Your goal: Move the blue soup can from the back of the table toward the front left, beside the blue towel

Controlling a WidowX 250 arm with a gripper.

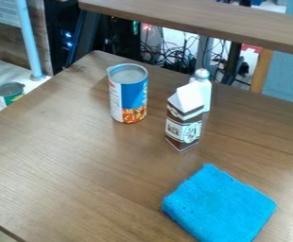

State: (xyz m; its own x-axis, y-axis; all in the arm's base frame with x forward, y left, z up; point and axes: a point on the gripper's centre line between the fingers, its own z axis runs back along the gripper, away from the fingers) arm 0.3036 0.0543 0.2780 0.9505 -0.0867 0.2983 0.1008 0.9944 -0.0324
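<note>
A blue and white can [129, 93] with an orange lower band stands upright on the brown wooden table [80, 156], left of centre toward the back. To its right stands a brown and white carton [184, 120] with a peaked white top. Close behind the carton is a white bottle [204, 90] with a silver round cap, its lower part partly hidden by the carton. A folded bright blue cloth [219, 206] lies flat near the front right.
A raised wooden shelf or ledge [225, 19] crosses behind the table. Cables [168, 49] hang beyond the back edge. At the left, a lower white surface holds a green can [10, 92], near a light blue pole [29, 42].
</note>
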